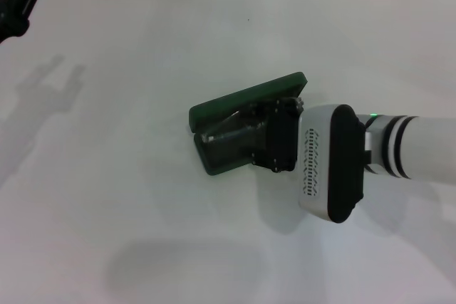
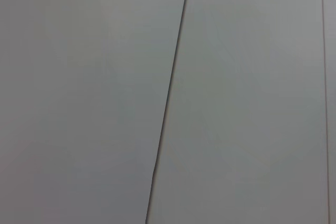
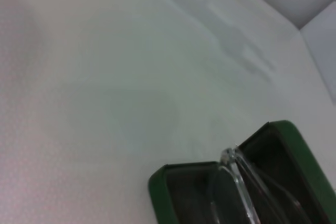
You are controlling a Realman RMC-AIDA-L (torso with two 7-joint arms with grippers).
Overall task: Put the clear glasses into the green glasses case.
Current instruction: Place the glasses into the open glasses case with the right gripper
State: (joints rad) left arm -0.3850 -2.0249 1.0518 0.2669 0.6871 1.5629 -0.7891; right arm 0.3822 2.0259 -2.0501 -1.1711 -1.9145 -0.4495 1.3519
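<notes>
Right gripper (image 1: 274, 137): you see it over the right half of the green glasses case, its black body covering that part; you cannot tell from the pictures if its claw is spread or pressed together.
Green glasses case (image 1: 224, 108): it lies open on the white table (image 1: 128, 197), near the middle, with the lid standing up on the far side of the tray.
Clear glasses (image 3: 239, 182): in the right wrist view they are inside the open case, the transparent frame over the dark lining; whether the gripper touches them you cannot tell.
Left gripper (image 1: 16, 1): parked far to the left of the case, at the table's far corner, well apart from it; its claw is part open.
</notes>
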